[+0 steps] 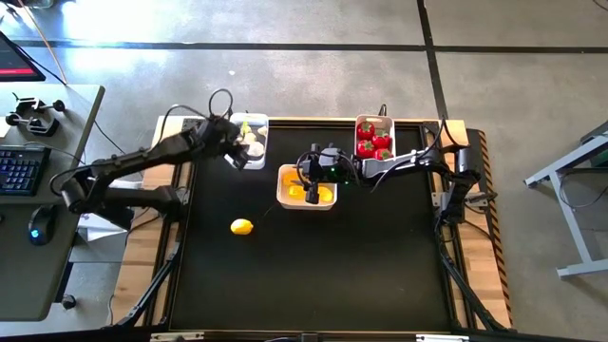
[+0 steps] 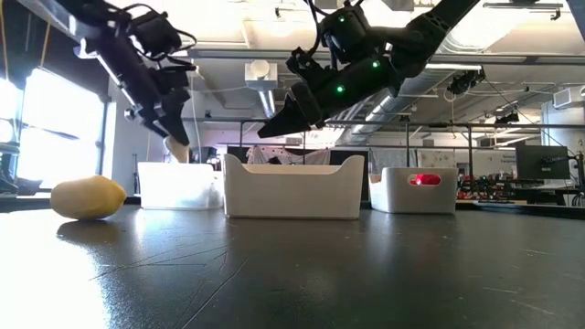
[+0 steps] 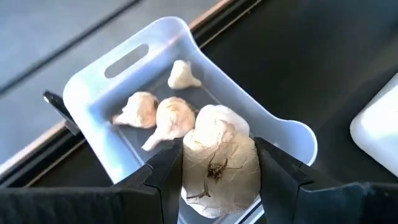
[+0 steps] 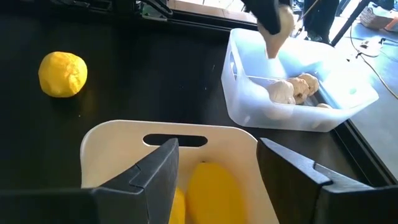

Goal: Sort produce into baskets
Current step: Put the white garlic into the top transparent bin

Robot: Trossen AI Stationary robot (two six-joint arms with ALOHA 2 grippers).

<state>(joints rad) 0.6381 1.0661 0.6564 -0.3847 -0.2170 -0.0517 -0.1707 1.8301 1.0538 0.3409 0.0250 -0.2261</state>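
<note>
Between the left gripper's (image 3: 217, 180) fingers: a garlic bulb (image 3: 219, 163), clamped above the garlic basket (image 3: 158, 46) (four bulbs inside).
Right gripper (image 4: 217, 171) hangs spread over the lemon basket (image 4: 118, 146); one lemon (image 1: 242, 226) lies on the table (image 1: 313, 275).

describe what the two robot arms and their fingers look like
Both arms are dark, jointed and slim, with black cables looping along them. The right arm shows small green lights near its wrist. Each gripper, left gripper and right gripper, has two flat, angular, matte dark fingers.
</note>
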